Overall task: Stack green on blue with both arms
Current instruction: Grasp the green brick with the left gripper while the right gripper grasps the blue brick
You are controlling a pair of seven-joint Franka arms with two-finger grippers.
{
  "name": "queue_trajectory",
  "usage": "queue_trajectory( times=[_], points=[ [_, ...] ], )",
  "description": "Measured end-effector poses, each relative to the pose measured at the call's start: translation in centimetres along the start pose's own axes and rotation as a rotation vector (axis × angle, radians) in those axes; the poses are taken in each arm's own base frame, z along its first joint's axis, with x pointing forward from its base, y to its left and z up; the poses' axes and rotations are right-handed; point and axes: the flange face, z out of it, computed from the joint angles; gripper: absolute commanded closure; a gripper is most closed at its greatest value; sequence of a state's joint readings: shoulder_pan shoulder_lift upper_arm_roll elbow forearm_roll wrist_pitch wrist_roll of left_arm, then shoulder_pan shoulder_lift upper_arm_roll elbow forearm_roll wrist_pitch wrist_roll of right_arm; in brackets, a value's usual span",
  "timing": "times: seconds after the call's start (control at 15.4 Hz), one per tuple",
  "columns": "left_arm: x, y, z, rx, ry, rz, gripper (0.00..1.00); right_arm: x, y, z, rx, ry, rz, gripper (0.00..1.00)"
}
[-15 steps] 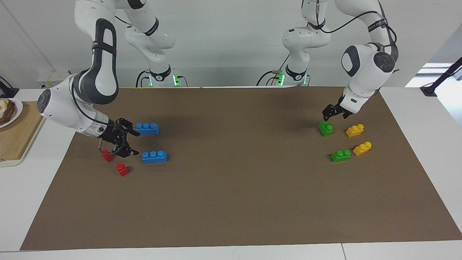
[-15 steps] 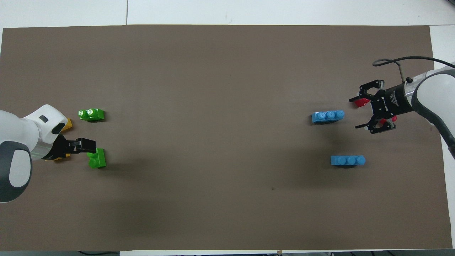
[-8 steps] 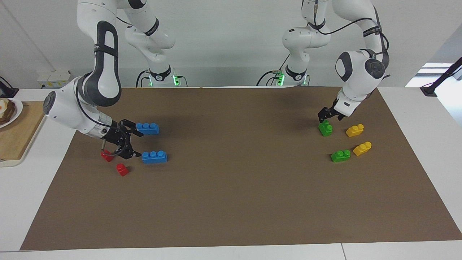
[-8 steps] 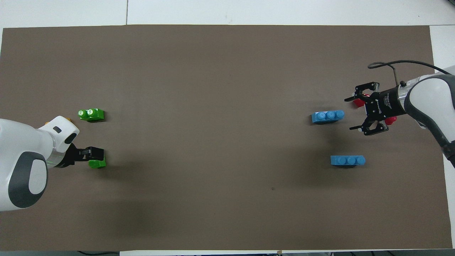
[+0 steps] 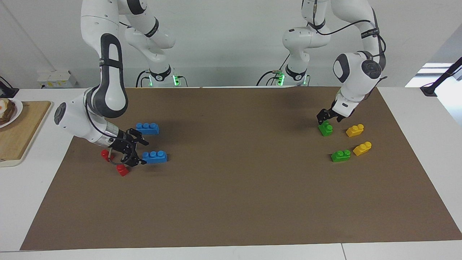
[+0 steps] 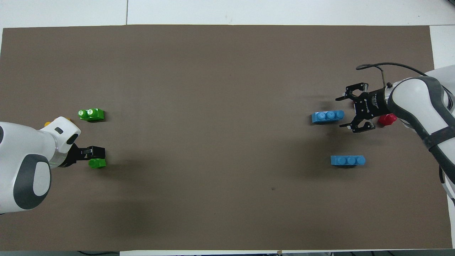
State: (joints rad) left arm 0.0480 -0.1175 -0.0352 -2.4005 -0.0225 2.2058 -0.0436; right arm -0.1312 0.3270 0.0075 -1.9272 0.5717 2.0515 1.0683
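Two blue bricks lie toward the right arm's end: one farther from the robots (image 5: pixel 154 156) (image 6: pixel 327 116), one nearer (image 5: pixel 147 128) (image 6: pixel 347 160). My right gripper (image 5: pixel 144 152) (image 6: pixel 343 111) is open and low, just beside the end of the farther blue brick, not touching it. Two green bricks lie toward the left arm's end. My left gripper (image 5: pixel 327 118) (image 6: pixel 96 152) is open, right over the nearer green brick (image 5: pixel 326 129) (image 6: pixel 96 164) and partly covers it from above. The other green brick (image 5: pixel 340 155) (image 6: pixel 91 114) lies farther from the robots.
Two red bricks (image 5: pixel 105 154) (image 5: pixel 122 169) lie beside the right gripper. Two yellow bricks (image 5: pixel 354 130) (image 5: pixel 362 148) lie beside the green ones. A wooden board (image 5: pixel 21 130) with a plate sits off the brown mat (image 5: pixel 231 202).
My right gripper has moved from over the red bricks toward the farther blue brick's end. My left gripper has shifted further over the nearer green brick. No brick has moved.
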Motion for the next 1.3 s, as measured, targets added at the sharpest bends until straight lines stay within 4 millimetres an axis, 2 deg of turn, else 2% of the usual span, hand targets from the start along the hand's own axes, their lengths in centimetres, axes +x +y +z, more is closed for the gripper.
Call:
queue_trajectory(
  times=[0.33, 0.91, 1.3],
  points=[
    [0.3, 0.0, 2.0, 0.0, -0.013, -0.002, 0.0, 0.4, -0.2, 0.9, 0.005, 0.01, -0.006, 0.04],
    [0.0, -0.1, 3.2, 0.0, -0.007, -0.006, 0.0, 1.5, -0.2, 2.5, 0.027, -0.002, 0.015, 0.05],
    [0.0, -0.1, 3.4, 0.0, -0.009, -0.009, 0.0, 2.6, 0.0, 3.2, 0.049, 0.022, 0.031, 0.17]
  ],
)
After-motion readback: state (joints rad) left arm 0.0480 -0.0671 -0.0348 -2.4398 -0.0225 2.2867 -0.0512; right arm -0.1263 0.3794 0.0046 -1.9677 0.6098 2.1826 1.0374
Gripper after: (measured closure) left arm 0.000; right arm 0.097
